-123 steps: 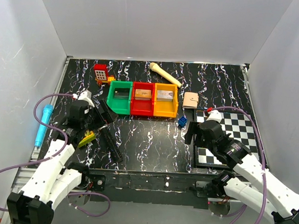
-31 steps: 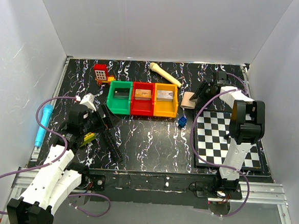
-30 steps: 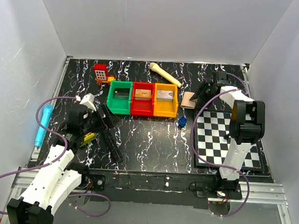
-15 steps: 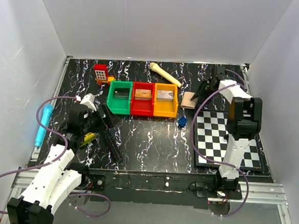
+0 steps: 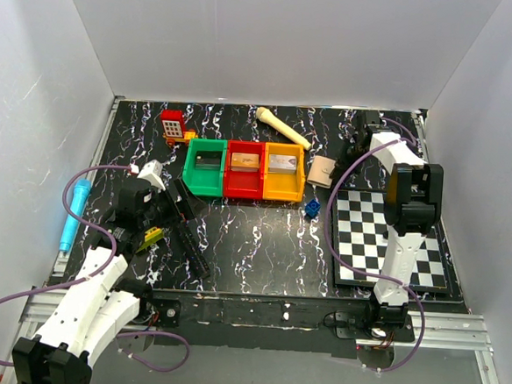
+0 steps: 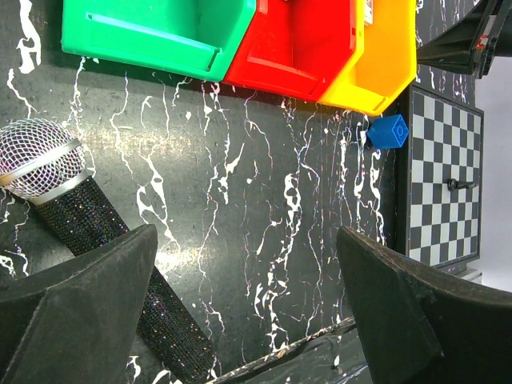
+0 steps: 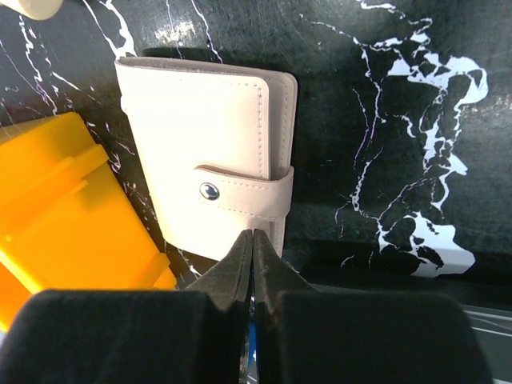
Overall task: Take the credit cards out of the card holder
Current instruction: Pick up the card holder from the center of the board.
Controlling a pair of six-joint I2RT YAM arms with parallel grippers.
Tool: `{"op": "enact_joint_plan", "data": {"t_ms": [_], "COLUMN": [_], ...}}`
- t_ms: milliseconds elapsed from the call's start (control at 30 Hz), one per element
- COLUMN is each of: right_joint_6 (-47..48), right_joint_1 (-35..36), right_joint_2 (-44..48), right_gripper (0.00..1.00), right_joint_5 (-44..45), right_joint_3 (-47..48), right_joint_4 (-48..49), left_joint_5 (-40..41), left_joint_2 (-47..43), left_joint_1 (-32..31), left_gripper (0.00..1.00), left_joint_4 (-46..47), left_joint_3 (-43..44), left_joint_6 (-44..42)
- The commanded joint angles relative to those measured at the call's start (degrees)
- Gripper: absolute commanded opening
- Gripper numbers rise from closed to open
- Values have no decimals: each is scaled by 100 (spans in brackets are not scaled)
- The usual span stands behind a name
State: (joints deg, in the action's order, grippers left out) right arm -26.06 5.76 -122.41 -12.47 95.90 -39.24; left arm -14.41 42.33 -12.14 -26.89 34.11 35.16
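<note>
The card holder is a pale tan folded wallet, closed by a snap strap, lying flat on the black marbled table to the right of the yellow bin. No credit cards show; they are hidden inside. My right gripper is shut, with its tips meeting at the holder's near edge just below the strap and nothing visible between them. From above, the card holder lies just left of the right gripper. My left gripper hangs wide open and empty over bare table, with a microphone under its left finger.
Green and red bins stand in a row with the yellow one. A blue cube lies by the chequered board. A cream-coloured microphone and a red toy lie at the back.
My right arm swung from over the chequered board to the far right corner beside the card holder. Its jaws closed over the last second. The holder shifted slightly. The left arm stayed put.
</note>
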Motion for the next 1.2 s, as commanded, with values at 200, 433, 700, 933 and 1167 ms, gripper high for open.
{"op": "enact_joint_plan", "data": {"t_ms": [200, 433, 700, 933, 1167], "right_joint_6": [-232, -583, -830, -848, -751], "right_joint_1": [13, 373, 856, 997, 1120], "right_joint_2": [734, 904, 174, -19, -459], "right_gripper": [1, 71, 87, 91, 93], "right_joint_5": [131, 973, 2011, 2249, 2592], "right_joint_3": [-658, -522, 526, 763, 1423], "right_joint_4": [600, 429, -479, -548, -1059], "left_joint_5": [9, -44, -44, -61, -70], "left_joint_2": [-31, 30, -75, -40, 4], "left_joint_1": [-16, -16, -8, -16, -16], "left_gripper": [95, 95, 95, 95, 95], "left_joint_4": [-9, 26, 18, 9, 9], "left_joint_3": [-27, -18, -53, -27, -27], "left_joint_6": [-9, 9, 0, 9, 9]}}
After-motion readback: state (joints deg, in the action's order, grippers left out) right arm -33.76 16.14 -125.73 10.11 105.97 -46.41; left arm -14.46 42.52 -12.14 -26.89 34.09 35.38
